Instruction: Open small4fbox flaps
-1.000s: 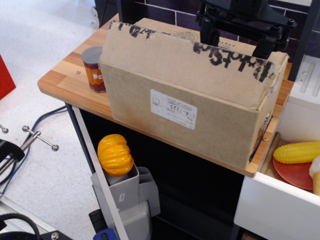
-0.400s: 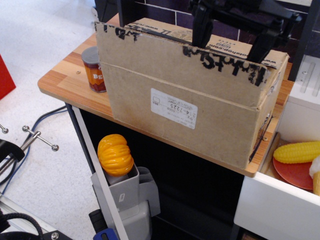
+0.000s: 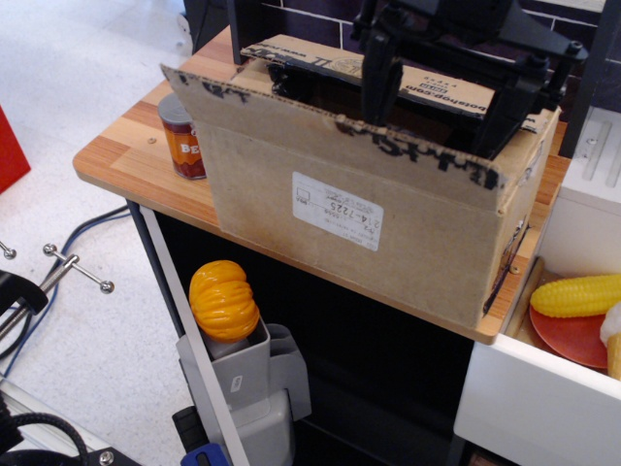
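Note:
The small4fbox (image 3: 369, 218) is a brown cardboard box on a wooden table, with a white label (image 3: 337, 211) on its near long side. Its near long flap (image 3: 320, 121) tilts outward toward the camera, with black handwritten lettering along its edge. The far long flap (image 3: 388, 63) still lies over the top. My black gripper (image 3: 441, 102) hangs over the box's right half, just behind the near flap. Its fingers (image 3: 376, 83) are spread wide apart and reach down into the opening. The short flaps are hidden.
A red can with a grey lid (image 3: 181, 134) stands on the table (image 3: 126, 160) left of the box. A white bin (image 3: 543, 398) at the right holds corn (image 3: 580, 294) and a red plate (image 3: 572, 337). A yellow gourd (image 3: 223, 299) sits on a grey holder below the table.
The near long flap has swung from lying over the top, through upright, to tilting outward toward the camera. The gripper has followed it toward the camera.

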`<state>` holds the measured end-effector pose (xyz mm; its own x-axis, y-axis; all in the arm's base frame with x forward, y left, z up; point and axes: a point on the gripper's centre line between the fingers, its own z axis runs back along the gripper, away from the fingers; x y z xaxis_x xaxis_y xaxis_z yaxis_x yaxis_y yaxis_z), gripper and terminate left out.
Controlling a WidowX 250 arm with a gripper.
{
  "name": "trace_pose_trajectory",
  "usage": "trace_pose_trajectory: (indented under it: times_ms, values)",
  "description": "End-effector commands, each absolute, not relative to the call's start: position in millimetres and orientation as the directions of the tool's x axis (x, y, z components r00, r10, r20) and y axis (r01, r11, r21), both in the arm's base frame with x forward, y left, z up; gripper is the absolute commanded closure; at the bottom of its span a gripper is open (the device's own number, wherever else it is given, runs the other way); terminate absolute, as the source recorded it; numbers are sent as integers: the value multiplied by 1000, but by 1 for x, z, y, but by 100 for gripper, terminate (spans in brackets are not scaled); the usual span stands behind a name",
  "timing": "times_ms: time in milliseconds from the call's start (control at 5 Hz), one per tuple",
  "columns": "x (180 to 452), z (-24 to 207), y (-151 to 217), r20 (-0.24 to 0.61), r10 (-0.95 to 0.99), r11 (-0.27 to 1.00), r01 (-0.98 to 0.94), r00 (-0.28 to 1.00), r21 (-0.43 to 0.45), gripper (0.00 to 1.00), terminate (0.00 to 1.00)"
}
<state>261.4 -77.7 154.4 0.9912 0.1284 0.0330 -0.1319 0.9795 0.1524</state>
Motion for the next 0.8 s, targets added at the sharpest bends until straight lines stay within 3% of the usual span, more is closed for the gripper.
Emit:
trace_pose_trajectory:
  times_ms: [0,600]
  values:
    - [251,155,-79,73,151,983,-158,986,97,0,0]
    - [243,126,-81,59,174,984,-177,983,38,0,0]
